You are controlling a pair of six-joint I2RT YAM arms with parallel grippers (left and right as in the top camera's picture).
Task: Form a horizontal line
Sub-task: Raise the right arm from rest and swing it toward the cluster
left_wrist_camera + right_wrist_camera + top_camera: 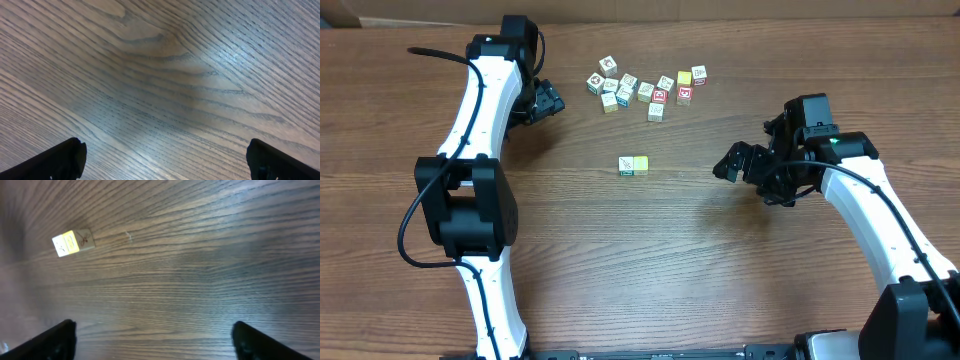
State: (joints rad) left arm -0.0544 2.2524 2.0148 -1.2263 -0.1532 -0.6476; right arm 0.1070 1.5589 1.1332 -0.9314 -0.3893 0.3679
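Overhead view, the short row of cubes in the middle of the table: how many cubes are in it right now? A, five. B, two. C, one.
B: the short row holds two cubes, a white-green cube touching a yellow cube, set apart from the loose cluster.

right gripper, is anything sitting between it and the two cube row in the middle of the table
Nothing visible: only bare table lies between the right gripper and the two-cube row. The loose cube cluster sits farther back, off that path.
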